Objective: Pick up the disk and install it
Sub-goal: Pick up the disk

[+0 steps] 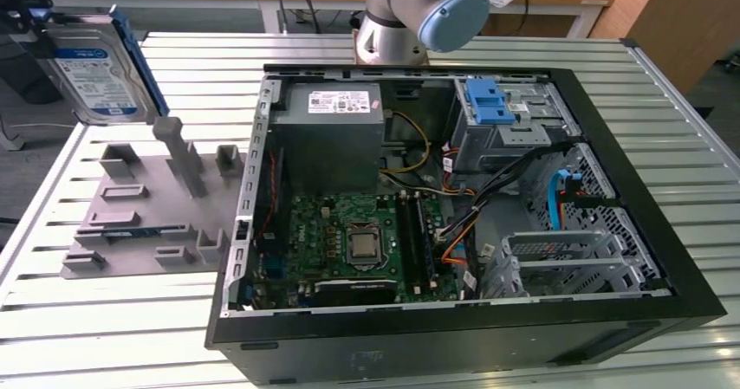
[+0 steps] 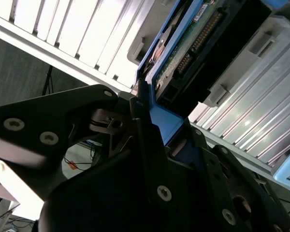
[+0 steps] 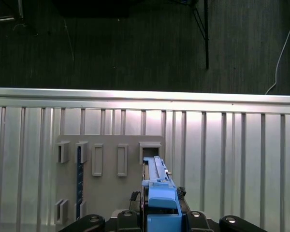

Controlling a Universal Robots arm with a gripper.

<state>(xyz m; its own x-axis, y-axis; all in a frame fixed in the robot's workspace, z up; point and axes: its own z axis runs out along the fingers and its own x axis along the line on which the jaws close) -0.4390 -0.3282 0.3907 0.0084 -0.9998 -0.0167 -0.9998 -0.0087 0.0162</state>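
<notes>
Black links of the hand point(image 3: 159, 218) sit closest to us in both wrist views, clenched on the blue carrier frame point(image 2: 166, 125) of the disk point(image 1: 99, 67). We note the disk stands on edge, label facing the exterior camera, high at the exterior view's left. It hangs over the grey fixture point(image 1: 139, 207) and appears clear of it. The first wrist view looks down the disk's thin edge onto the fixture's open slots and the slatted counter point(image 1: 116, 320). The computer case point(image 1: 463, 354) lies open on its side toward the exterior view's right, well apart from the disk, with the arm point(image 1: 405, 16) rising behind it. We judge the step in hand to be the carry: pickup looks done, install not yet. To do it well, we would keep the clamp on the frame rather than the bare board side, which shows its connector in the second wrist view. We would hold the disk high enough to pass the case wall and square to whichever bay takes it. The drive cage point(image 1: 509, 125) with its blue latch and the empty cage point(image 1: 578, 255) are both candidates; we cannot tell which. Loose cables point(image 1: 463, 203) between them could snag the frame.
</notes>
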